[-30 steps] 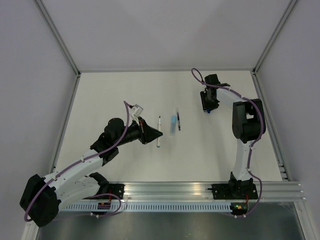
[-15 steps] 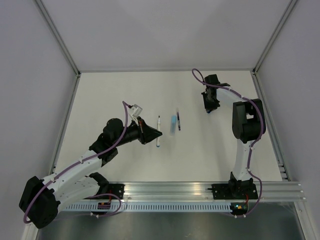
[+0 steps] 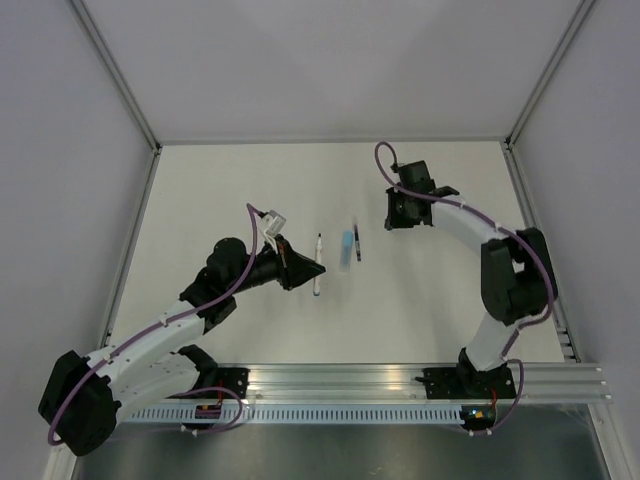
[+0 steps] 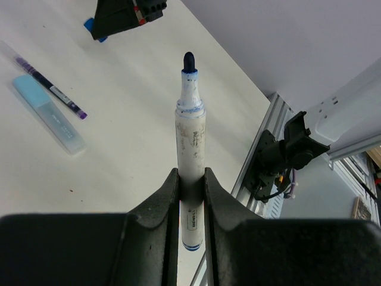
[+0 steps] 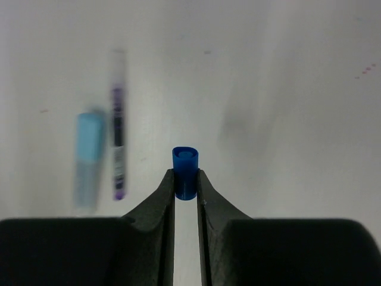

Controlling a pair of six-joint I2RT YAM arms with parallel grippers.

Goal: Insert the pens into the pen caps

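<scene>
A white-barrelled pen (image 4: 190, 134) with a dark blue tip pointing away stands between my left gripper's (image 4: 190, 182) fingers, which are shut on its barrel. From above, this pen (image 3: 318, 262) hangs just left of the table's centre at the left gripper (image 3: 309, 268). My right gripper (image 5: 186, 183) is shut on a dark blue pen cap (image 5: 186, 170), its open mouth facing forward. In the top view the right gripper (image 3: 395, 214) sits right of centre and hides the cap. A slim dark pen (image 3: 357, 243) and a clear case with a pale sky-blue top lie side by side between the arms.
The slim pen (image 5: 119, 154) and the clear case (image 5: 88, 159) lie on the table left of the held blue cap. The right gripper's body (image 4: 128, 15) shows at the far end of the left wrist view. An aluminium rail (image 3: 420, 380) borders the near edge.
The right gripper shut on the dark blue cap and moved left and towards the table's centre with it. The left arm with the white pen has barely moved.
</scene>
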